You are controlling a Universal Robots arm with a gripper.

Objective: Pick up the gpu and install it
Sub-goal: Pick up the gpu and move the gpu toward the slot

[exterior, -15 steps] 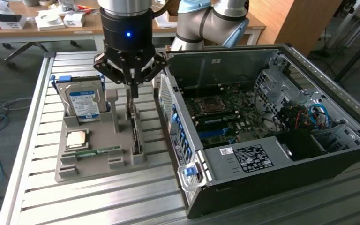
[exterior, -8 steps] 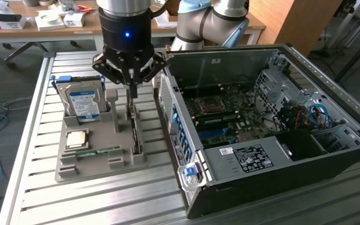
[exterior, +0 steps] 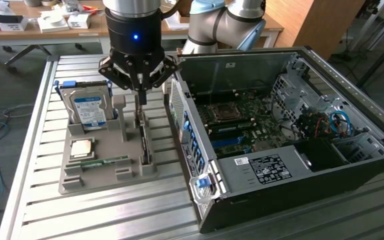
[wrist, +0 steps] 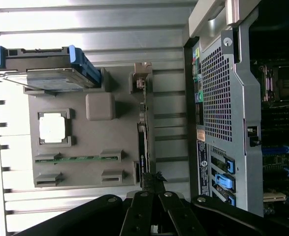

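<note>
- The gpu (exterior: 144, 142) stands on its thin edge in a slot of the gray holder tray (exterior: 78, 182), just beside the open computer case (exterior: 209, 205)
- The gripper (exterior: 140, 100) hangs right over one end of the card, its fingers (wrist: 139, 209) squeezed together with no gap I can see
- The card looks light, stiff and easy to break, so its bare top edge is the place to hold
- I cannot tell if the fingers touch the card, and its flat face is hidden

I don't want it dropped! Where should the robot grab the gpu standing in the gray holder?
Probably by its thin top edge, coming straight down from above. The gpu stands on edge in a slot of the gray holder, leaving that edge free, and the hand can squeeze its two flat faces.
</note>
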